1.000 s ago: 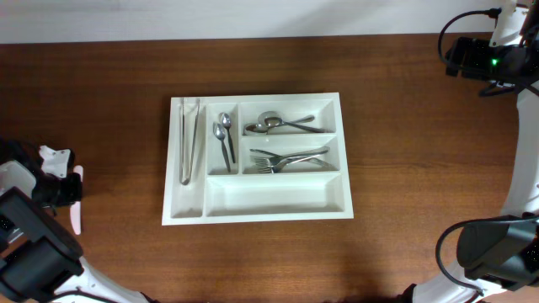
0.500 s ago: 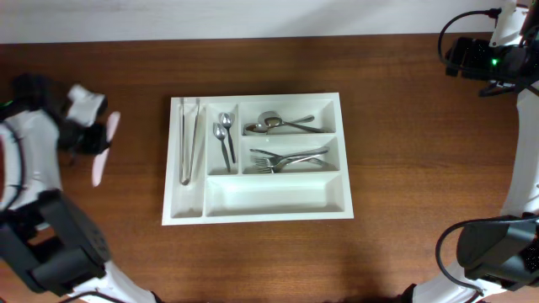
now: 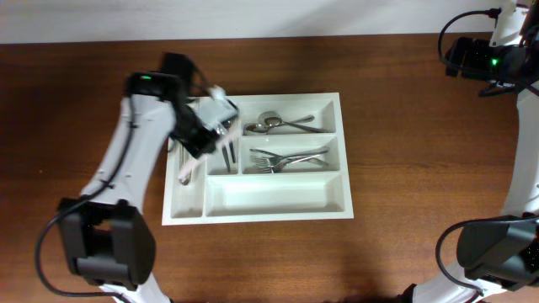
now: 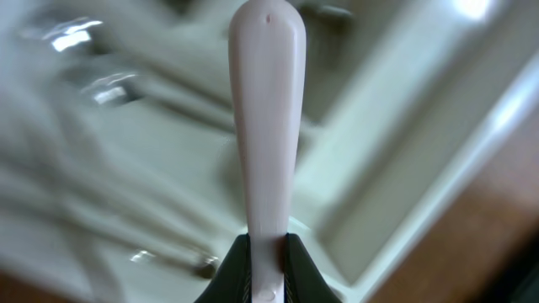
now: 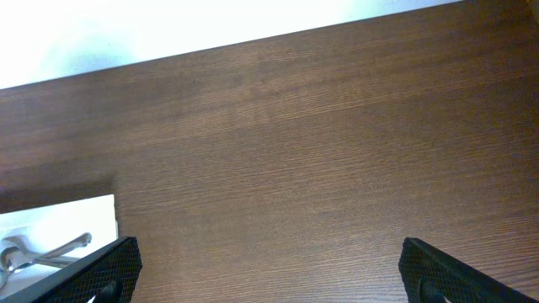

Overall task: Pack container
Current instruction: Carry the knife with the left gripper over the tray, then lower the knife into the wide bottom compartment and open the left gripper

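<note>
My left gripper [image 4: 268, 252] pinches a pale utensil [image 4: 268, 126] over the narrow left slots [image 3: 192, 202] of the container [image 3: 253, 217], mid-table [image 3: 404, 252]; I see its long axis skewed across them; right gripper [image 5: 269, 271] spread, well away

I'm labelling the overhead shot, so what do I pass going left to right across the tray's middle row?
Left gripper shut on a pale pink utensil → forks → right wall of the container → bare table → right arm.
</note>
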`<state>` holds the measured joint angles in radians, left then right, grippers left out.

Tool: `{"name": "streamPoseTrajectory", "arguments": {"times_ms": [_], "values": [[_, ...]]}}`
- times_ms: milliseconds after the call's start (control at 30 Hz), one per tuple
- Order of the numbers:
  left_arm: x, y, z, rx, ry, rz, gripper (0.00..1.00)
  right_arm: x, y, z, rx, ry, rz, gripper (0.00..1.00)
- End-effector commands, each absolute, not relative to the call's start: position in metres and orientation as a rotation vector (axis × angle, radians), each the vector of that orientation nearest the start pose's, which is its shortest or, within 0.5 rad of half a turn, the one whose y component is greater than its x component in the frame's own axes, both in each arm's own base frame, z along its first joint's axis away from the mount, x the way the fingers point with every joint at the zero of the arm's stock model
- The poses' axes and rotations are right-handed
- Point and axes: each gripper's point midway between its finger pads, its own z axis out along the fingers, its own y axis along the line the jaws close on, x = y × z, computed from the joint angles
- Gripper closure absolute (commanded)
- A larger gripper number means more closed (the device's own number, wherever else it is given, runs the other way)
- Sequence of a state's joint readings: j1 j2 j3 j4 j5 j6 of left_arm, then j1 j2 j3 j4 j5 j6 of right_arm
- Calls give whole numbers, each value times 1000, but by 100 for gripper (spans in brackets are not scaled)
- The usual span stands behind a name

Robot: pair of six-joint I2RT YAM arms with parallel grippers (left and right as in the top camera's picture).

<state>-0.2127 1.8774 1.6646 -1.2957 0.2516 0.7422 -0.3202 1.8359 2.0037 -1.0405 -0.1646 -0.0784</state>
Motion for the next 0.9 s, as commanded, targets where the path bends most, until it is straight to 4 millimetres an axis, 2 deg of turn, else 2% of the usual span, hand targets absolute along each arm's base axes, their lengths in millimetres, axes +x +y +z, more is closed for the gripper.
{"name": "streamPoseTrajectory", "arguments": {"times_ms": [0,100,267,467,533,600,700,800,833,867], "values": [[326,-150,137,1788,2416,-362,98,463,-122,279,227,2419,40,1],[305,-172,137,2005,2282,-376,98,463,-122,279,227,2419,40,1],[298,-191,124,2124,2213,-284,98,463,-122,279,227,2419,40,1],[294,-207,94,2130,2211,-284,97,463,-122,279,227,2419,40,1],[297,-211,87,2089,2231,-281,90,463,-122,279,227,2419,40,1],[299,-213,85,2073,2232,-276,88,463,-122,279,227,2419,40,1],[304,-217,85,2051,2221,-267,77,463,-122,279,227,2419,40,1],[308,-219,86,2024,2222,-258,63,463,-122,279,227,2419,40,1],[311,-219,86,1998,2237,-242,39,463,-122,279,227,2419,40,1],[314,-217,87,1984,2250,-213,1,463,-122,279,227,2419,40,1]]}}
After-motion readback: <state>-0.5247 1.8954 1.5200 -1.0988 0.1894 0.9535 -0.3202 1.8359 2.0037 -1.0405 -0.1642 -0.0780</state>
